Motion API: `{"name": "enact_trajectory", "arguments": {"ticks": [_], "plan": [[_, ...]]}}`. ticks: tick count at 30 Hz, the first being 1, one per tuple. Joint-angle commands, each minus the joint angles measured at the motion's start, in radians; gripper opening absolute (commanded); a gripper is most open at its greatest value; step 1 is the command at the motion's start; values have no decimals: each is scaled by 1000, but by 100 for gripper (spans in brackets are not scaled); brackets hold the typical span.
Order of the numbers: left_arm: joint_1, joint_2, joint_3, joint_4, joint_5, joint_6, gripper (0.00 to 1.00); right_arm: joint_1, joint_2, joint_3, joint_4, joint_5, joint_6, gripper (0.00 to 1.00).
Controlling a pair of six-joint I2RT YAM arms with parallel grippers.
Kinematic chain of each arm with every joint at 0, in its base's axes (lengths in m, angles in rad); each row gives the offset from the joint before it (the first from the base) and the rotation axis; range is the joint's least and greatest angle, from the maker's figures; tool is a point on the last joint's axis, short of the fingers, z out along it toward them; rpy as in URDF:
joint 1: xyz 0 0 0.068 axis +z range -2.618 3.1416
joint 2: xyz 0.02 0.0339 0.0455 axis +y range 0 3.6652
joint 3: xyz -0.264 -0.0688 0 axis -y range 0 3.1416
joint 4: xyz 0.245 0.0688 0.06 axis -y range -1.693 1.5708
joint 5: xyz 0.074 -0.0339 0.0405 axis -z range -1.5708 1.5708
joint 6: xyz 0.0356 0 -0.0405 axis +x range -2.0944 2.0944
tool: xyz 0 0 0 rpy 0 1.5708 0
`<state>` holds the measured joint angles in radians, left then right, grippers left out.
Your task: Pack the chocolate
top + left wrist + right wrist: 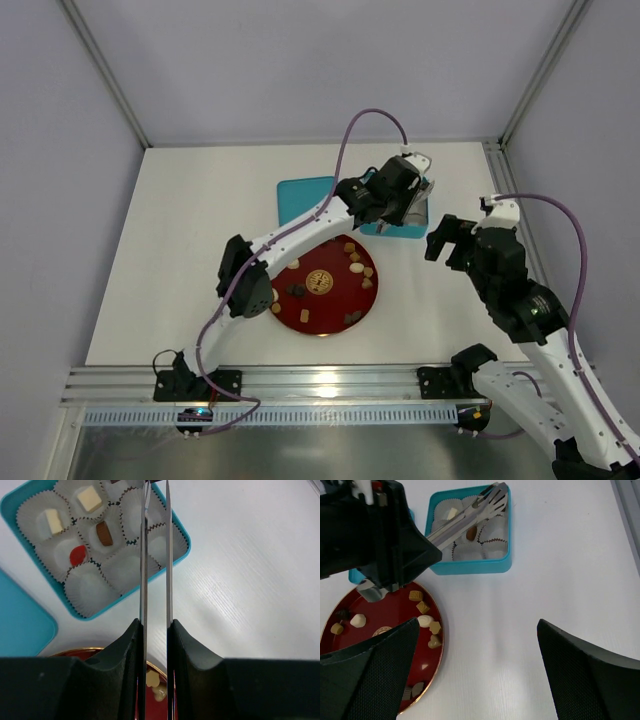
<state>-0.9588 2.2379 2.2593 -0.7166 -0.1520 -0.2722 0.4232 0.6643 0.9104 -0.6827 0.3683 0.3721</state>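
The left hand (155,628) is clamped on metal tongs (169,555), whose long blades, nearly together, run out over the teal box (470,566). Whether the tips carry a piece cannot be told. The loose chocolate (425,621) lies on the red plate (335,300), nearer the left arm. These pieces are small and tan, cream or dark brown. Five pieces already sit in paper cups (90,587). The right hand (477,625) hovers over the bare counter (560,580), fingers wide apart.

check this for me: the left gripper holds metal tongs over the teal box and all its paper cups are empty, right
Not all empty. The left wrist view shows several paper cups filled: two cream pieces, two brown pieces and a red piece. The left gripper does hold metal tongs over the teal box.
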Motion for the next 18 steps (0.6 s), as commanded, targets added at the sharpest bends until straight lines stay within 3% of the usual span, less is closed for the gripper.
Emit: {"name": "enact_trajectory", "arguments": {"ticks": [1, 18], "plan": [[5, 48, 80, 72, 20, 8, 1, -3, -26, 48, -29, 66, -7, 100], [20, 25, -53, 138, -3, -13, 0, -3, -38, 42, -38, 81, -30, 100]]}}
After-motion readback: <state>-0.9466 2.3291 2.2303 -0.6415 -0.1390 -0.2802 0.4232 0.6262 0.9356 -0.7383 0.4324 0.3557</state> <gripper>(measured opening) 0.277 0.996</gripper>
